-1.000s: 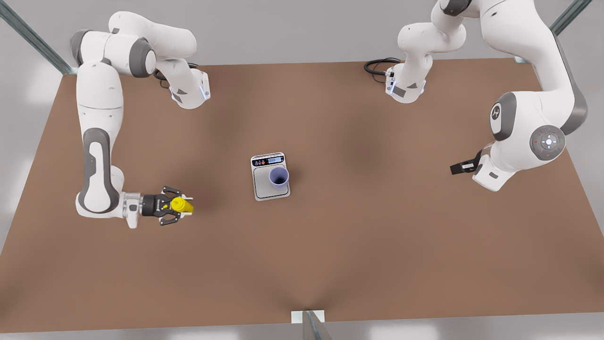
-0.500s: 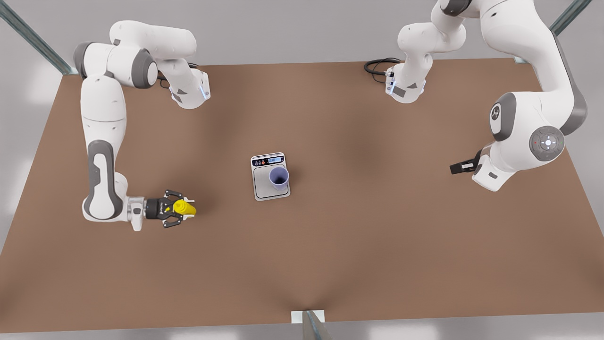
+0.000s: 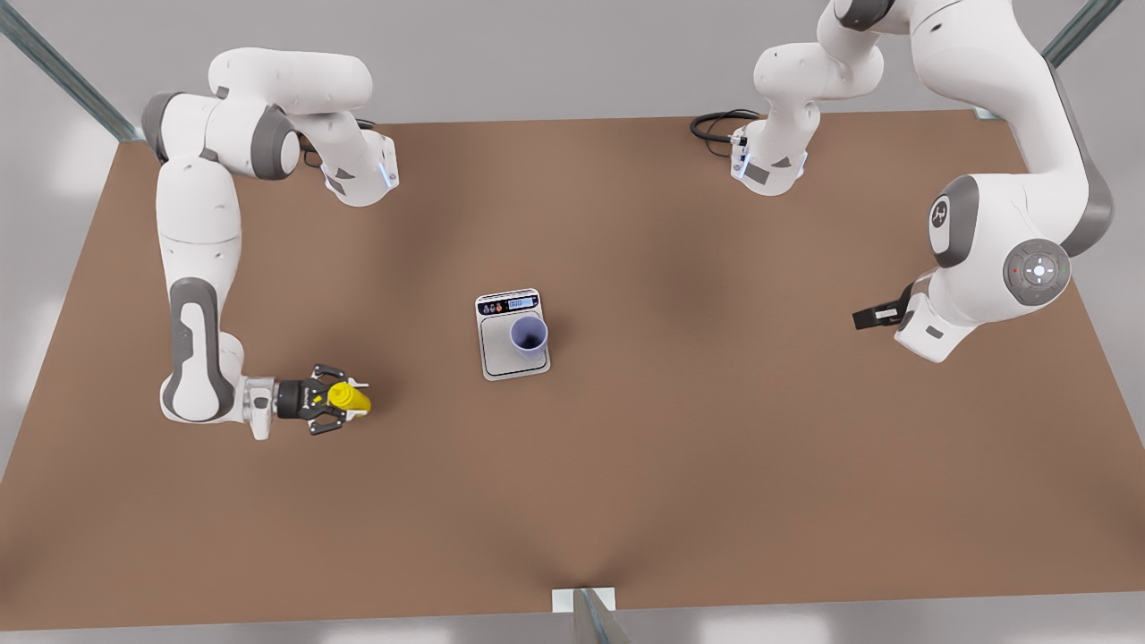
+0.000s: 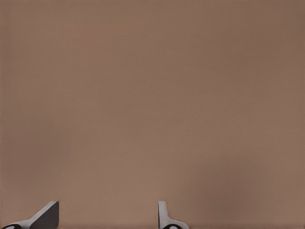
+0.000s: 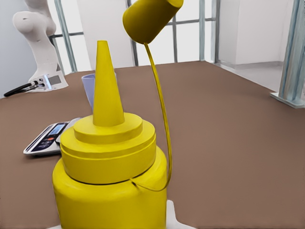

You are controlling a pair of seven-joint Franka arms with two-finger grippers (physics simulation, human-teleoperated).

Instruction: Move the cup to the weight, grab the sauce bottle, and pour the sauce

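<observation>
The lavender cup [image 3: 529,337] stands upright on the weight [image 3: 497,354], a flat silver scale at mid-table. Toward the front view's left, my right gripper [image 3: 347,399] is shut on the yellow sauce bottle [image 3: 347,396]. In the right wrist view the sauce bottle [image 5: 110,171] looms close and upright, nozzle bare, its cap [image 5: 151,19] dangling on a thin tether; beyond it are the cup [image 5: 89,88] and the weight [image 5: 47,138]. My left gripper [image 3: 872,316] waits open near the front view's right edge, and its fingertips [image 4: 47,215] hang over bare table.
The brown table [image 3: 716,447] has wide free room around the scale. Both arm bases [image 3: 769,170] stand at the far edge, with a black cable [image 3: 716,125] beside one. A metal post [image 3: 586,613] stands at the near edge.
The right gripper and the sauce bottle have shifted together slightly toward the near edge of the table. The left arm, the cup and the weight have stayed put.
</observation>
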